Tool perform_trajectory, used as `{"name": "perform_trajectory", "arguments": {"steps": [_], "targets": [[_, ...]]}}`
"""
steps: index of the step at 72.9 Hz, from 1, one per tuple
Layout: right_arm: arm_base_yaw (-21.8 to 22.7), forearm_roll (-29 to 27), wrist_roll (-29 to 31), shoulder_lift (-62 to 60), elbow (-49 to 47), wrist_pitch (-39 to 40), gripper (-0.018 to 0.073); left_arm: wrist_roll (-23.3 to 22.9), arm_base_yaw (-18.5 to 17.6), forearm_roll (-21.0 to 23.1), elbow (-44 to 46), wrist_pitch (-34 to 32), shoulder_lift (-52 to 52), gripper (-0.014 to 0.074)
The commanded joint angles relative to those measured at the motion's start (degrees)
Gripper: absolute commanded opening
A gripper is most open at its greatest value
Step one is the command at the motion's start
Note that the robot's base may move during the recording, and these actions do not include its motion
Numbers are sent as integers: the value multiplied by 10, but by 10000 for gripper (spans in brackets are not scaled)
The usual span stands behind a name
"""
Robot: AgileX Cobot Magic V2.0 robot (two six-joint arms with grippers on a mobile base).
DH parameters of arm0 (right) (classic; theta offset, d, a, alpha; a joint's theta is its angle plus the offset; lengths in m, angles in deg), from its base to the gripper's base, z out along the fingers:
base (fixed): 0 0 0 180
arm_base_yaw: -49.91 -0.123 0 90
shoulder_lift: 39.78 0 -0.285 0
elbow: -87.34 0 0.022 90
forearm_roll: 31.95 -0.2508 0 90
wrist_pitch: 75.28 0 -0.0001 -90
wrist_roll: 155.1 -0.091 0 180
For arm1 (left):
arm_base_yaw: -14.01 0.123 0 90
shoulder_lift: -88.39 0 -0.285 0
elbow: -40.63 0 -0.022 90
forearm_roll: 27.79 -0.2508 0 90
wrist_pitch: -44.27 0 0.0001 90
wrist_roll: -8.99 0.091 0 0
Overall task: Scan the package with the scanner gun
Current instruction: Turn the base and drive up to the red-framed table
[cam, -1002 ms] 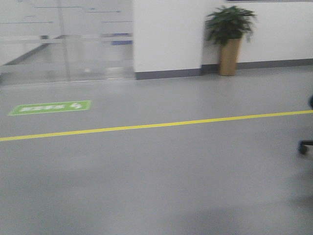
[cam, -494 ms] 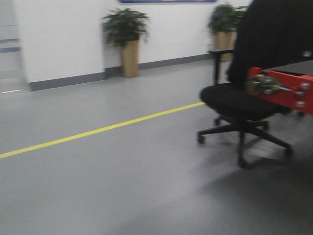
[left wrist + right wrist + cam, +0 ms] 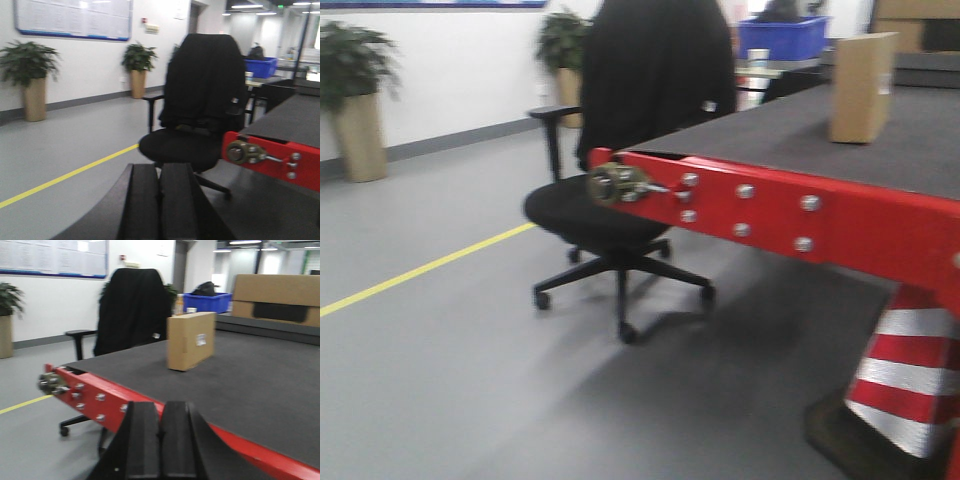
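The package (image 3: pixel 190 340), a plain brown box with a small white label, stands upright on the dark table top (image 3: pixel 250 380); the front view shows the package (image 3: pixel 860 88) at the upper right. My right gripper (image 3: pixel 161 410) is shut with nothing in it, low and short of the table's red edge (image 3: pixel 100 390). Over the floor, my left gripper (image 3: pixel 159 172) is shut and empty, facing the black office chair (image 3: pixel 200 100). The scanner gun is out of view.
A black office chair (image 3: pixel 630 140) with a dark coat stands at the table's corner. A red-and-white striped cone (image 3: pixel 910 380) sits under the table. A larger brown box with a dark panel (image 3: pixel 275 300) and a blue bin (image 3: pixel 207 302) lie at the back. Potted plants (image 3: pixel 30 80) line the wall.
The front view has swung rightward: first bare floor and a yellow line, then the chair and red table corner, now the table top with the package.
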State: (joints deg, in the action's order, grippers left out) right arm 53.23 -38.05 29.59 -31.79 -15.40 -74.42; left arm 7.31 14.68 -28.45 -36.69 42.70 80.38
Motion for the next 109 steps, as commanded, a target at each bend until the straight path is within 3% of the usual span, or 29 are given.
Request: {"name": "perform_trajectory", "arguments": {"steps": [1, 109], "targets": [[0, 3, 0, -2, 0, 10, -168, 0, -4, 0, 1, -9, 2, -111], [0, 3, 0, -2, 0, 10, -168, 0, -4, 0, 1, -9, 2, -111]]}}
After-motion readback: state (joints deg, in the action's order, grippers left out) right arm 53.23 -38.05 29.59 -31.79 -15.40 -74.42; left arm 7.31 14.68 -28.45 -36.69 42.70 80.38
